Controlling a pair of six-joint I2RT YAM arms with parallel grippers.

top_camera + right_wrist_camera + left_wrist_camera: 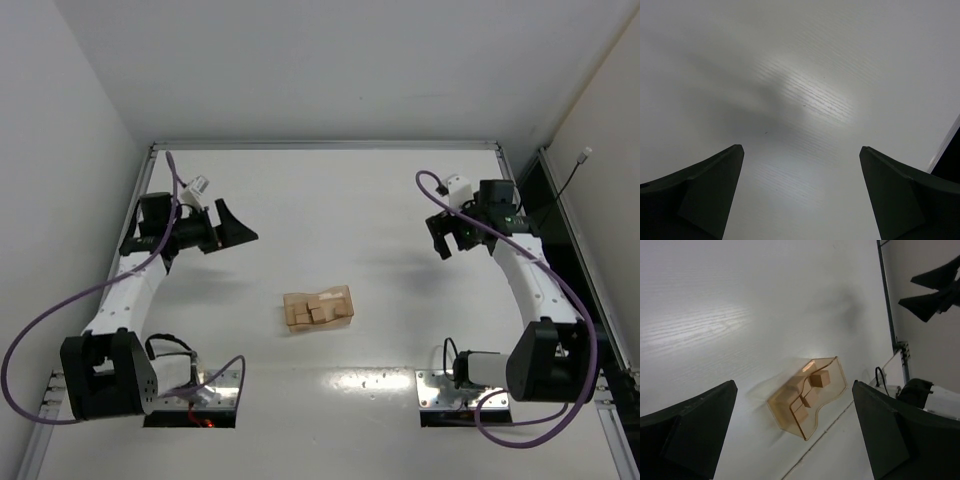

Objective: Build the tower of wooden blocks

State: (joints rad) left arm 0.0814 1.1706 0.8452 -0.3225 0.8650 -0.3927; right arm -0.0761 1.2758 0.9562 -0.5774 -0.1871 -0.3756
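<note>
The wooden cubes [320, 310] are not a column here; they lie as a loose cluster inside a translucent amber tray [294, 303] on the white table [330, 200], a little toward 6 o'clock from the middle of the top view. The tray's long axis runs roughly from 9 to 3 o'clock, its 3 o'clock end tipped slightly toward 12. The cluster follows that line. From the left wrist view one cube sits at the far end and the rest are bunched toward the near end, but through the tinted wall I cannot tell their exact number or whether any rests on another.

The left gripper [238, 224] hangs at about 10 o'clock, jaws spread wide and holding nothing, aimed toward the tray. The right gripper [442, 240] is at about 2 o'clock – also spread wide and empty, over bare tabletop. Both are well apart from the tray.
</note>
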